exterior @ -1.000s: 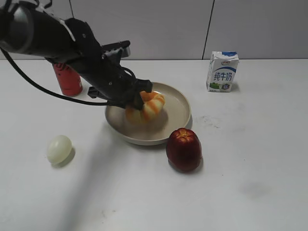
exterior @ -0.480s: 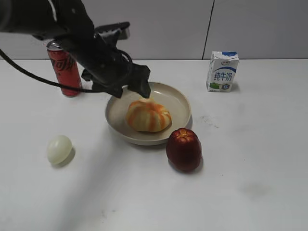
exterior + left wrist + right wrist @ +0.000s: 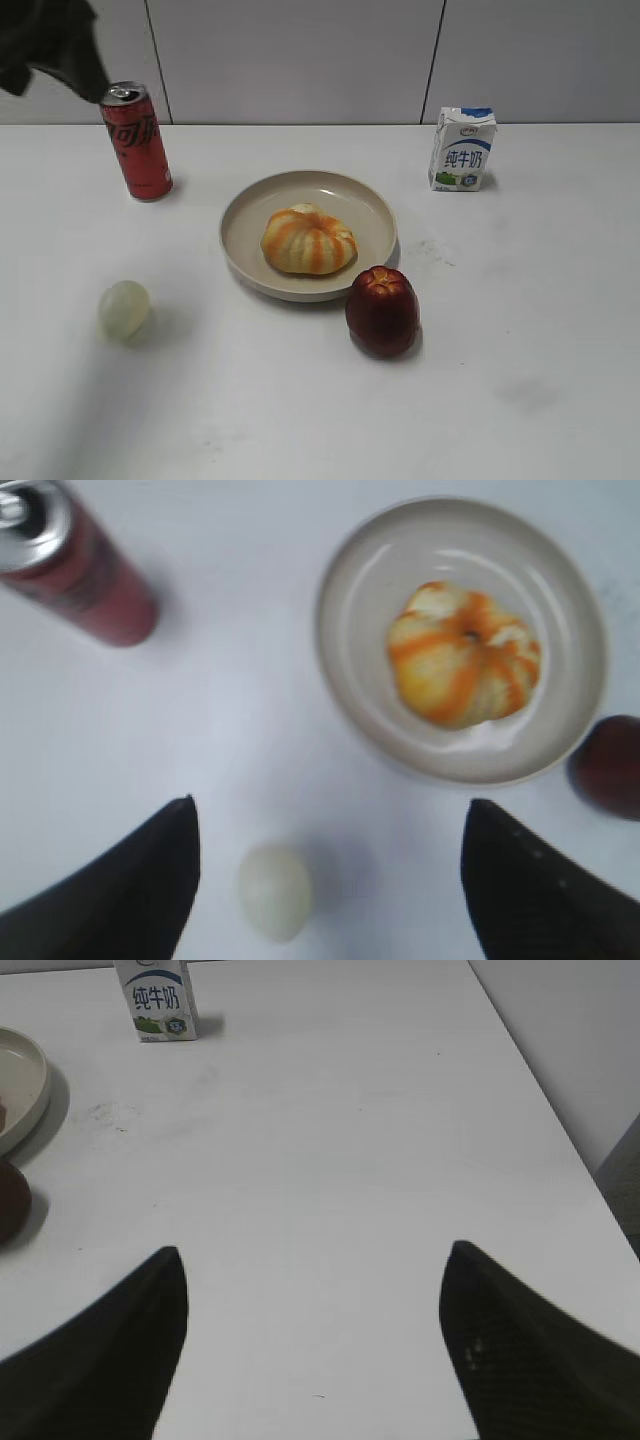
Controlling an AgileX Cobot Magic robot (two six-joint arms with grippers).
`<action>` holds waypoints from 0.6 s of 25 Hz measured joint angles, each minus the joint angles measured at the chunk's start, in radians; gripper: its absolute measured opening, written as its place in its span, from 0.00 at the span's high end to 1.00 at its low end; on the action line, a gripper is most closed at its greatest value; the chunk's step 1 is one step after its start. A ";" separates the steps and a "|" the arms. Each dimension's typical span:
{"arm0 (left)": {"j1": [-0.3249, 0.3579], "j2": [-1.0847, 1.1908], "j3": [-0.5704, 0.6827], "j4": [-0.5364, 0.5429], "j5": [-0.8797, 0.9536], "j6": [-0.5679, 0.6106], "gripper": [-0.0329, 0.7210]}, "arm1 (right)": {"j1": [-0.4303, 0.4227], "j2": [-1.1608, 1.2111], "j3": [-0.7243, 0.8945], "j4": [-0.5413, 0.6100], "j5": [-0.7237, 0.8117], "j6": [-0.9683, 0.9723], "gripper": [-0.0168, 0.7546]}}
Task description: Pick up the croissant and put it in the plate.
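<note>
The croissant (image 3: 308, 240), a domed pastry with orange and cream stripes, lies inside the round beige plate (image 3: 371, 206) at the table's middle. It also shows in the left wrist view (image 3: 464, 654), in the plate (image 3: 345, 630). My left gripper (image 3: 328, 810) is open and empty, high above the table, its fingers (image 3: 150, 865) wide apart. In the exterior view only a dark part of the left arm (image 3: 50, 40) shows at the top left corner. My right gripper (image 3: 313, 1255) is open and empty over bare table at the right; it is out of the exterior view.
A red soda can (image 3: 137, 141) stands back left of the plate. A pale egg (image 3: 124, 309) lies front left. A dark red apple (image 3: 382, 311) stands against the plate's front right. A milk carton (image 3: 462, 149) stands at the back right. The table's right edge (image 3: 560, 1130) shows.
My left gripper let go of the croissant in the plate, then rose and drew back to the upper left, almost out of the exterior view. The croissant stays in the plate.
</note>
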 joint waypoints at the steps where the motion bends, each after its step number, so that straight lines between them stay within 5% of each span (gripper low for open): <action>1: 0.036 -0.030 0.023 0.006 0.006 -0.005 0.16 | 0.000 0.000 0.000 0.000 0.000 0.000 0.21; 8: 0.231 -0.338 0.369 0.013 -0.011 -0.014 0.17 | 0.000 0.000 0.000 0.000 0.000 0.000 0.21; 15: 0.264 -0.751 0.710 0.015 -0.059 -0.015 0.08 | 0.000 0.000 0.000 0.000 0.000 0.000 0.21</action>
